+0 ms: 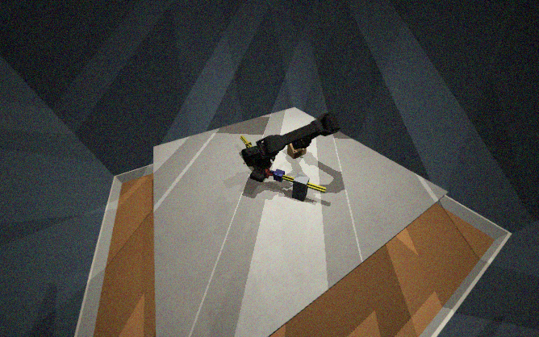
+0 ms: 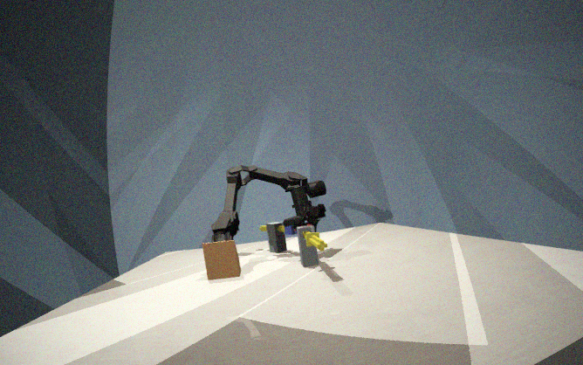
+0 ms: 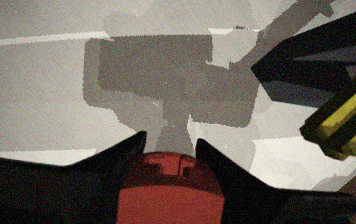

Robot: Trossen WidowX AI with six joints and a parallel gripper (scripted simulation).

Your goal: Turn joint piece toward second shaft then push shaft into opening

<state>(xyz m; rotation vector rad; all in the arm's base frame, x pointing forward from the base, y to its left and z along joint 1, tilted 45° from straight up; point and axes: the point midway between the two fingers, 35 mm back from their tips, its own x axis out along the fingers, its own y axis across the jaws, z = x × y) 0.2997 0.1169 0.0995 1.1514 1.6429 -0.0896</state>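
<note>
Pale grey table top [image 1: 282,250], crossed by thin white lines and broad lighter and darker bands; orange-brown surface borders it on the left and lower right.

Standing directly on it:
- tan block [image 2: 221,259] under the arm's foot, near the back edge in the top view
- dark grey block [image 1: 300,188], carrying a yellow shaft [image 1: 315,186]
- second grey block [image 2: 276,237], farther back in the exterior view, apart from the first

Shadows of the arm and blocks fall across the grey surface beside them.
</note>
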